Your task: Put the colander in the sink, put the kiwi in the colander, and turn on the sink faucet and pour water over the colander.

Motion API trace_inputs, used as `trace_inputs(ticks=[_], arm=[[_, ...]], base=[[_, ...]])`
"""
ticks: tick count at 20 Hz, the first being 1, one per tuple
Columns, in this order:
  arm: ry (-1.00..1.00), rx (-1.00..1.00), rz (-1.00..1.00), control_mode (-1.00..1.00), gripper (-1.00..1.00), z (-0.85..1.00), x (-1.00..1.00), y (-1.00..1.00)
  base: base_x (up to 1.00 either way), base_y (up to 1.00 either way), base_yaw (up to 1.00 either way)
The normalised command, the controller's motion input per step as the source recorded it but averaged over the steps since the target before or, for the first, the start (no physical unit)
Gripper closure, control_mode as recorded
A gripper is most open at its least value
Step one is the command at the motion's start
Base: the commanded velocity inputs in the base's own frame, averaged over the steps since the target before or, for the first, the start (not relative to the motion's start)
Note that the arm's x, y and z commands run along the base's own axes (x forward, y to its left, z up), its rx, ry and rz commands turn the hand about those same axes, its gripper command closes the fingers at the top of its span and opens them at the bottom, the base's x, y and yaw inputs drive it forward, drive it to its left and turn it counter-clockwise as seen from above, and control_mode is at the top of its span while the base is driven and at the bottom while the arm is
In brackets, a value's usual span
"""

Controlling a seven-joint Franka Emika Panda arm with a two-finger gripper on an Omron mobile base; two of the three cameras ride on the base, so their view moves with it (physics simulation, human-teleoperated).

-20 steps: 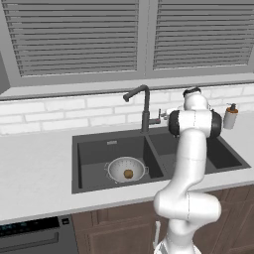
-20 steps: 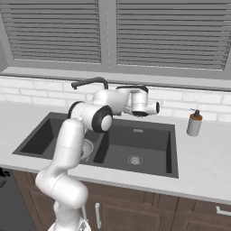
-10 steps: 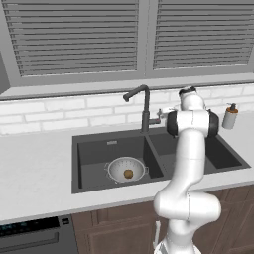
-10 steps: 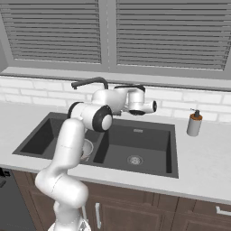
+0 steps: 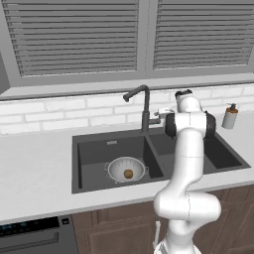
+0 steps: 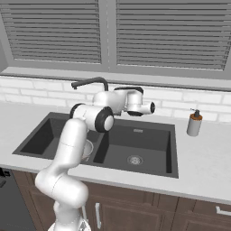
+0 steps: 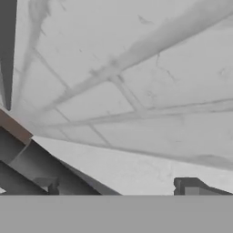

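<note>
Sink point(image 5: 111, 149) — dark grey double basin set in a pale counter point(image 5: 34, 168) below a white brick backsplash point(image 5: 64, 111) and slatted window blinds point(image 5: 74, 37). Colander point(image 5: 127, 169) — silvery perforated bowl, upright on the floor of the left basin, toward its front right corner, at about 6 o'clock from the tap's base in the left base view; in the right base view a sliver of it shows behind the arm's lower link point(image 6: 87, 149). Kiwi point(image 5: 128, 173) — small brown oval, lying inside the colander near its centre. Sink faucet point(image 5: 143, 106) — dark gooseneck standing behind the divider between the basins, its hooked spout reaching toward 9 o'clock over the left basin; also seen in the right base view point(image 6: 90, 83). Gripper point(image 6: 151, 107) — raised at the back of the sink beside the faucet, pointing toward 9 o'clock in the right base view; its fingertips point(image 7: 191, 187) rise wide apart in the hand view, jaws spread, nothing between them, facing the tiled wall. Soap dispenser point(image 6: 195, 123) — on the counter at the sink's right rear corner, well apart from the gripper.
</note>
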Motion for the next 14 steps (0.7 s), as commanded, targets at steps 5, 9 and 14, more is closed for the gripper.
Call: trace_inputs(ticks=[5, 9, 14], arm=[[0.01, 0.0, -0.05, -1.0, -1.0, -0.2, 0.33, 0.0], [0.04, 0.0, -0.04, -1.0, -1.0, -0.17, 0.26, 0.0], [0.04, 0.0, -0.07, -1.0, 1.0, -0.13, 0.07, 0.0]], base=[[0.0, 0.0, 0.0], [0.0, 0.0, 0.0], [0.0, 0.0, 0.0]])
